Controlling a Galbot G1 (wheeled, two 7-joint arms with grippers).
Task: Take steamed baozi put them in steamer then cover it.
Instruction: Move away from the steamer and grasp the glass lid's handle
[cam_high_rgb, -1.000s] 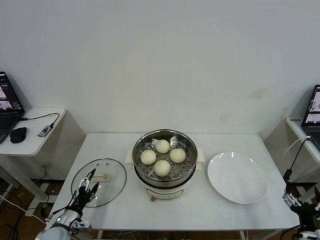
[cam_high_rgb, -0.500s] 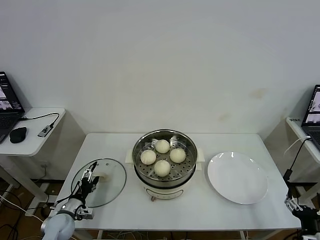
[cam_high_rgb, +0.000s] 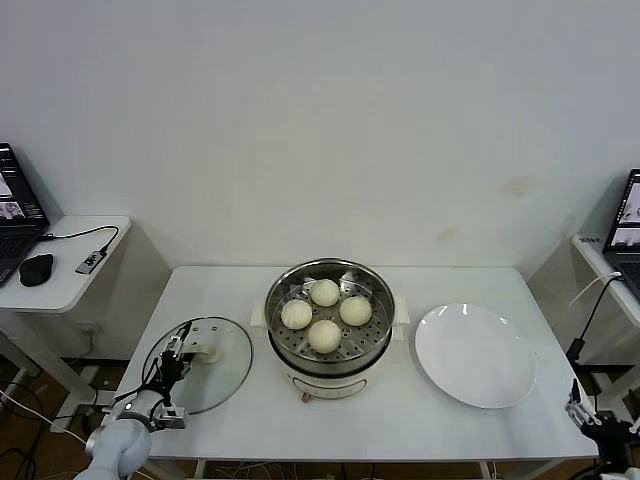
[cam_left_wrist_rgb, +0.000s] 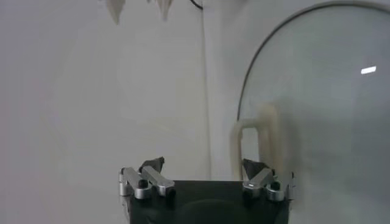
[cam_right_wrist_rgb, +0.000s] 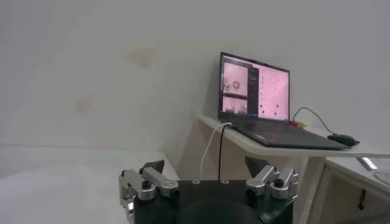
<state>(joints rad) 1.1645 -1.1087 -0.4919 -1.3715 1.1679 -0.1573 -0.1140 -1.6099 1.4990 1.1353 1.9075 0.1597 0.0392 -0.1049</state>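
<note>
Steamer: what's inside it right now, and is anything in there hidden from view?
Inside the steamer, four steamed baozi sit on the perforated tray. It is uncovered; the cover lies on the table beside it. Whatever lies below the tray is hidden.

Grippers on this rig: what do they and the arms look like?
The left gripper and the right gripper match: a black body, silver metal finger links with black screws, and dark pointed fingertips. In the head view the left arm's wrist segment is a rounded, matte light grey. No markings or sleeves show.
</note>
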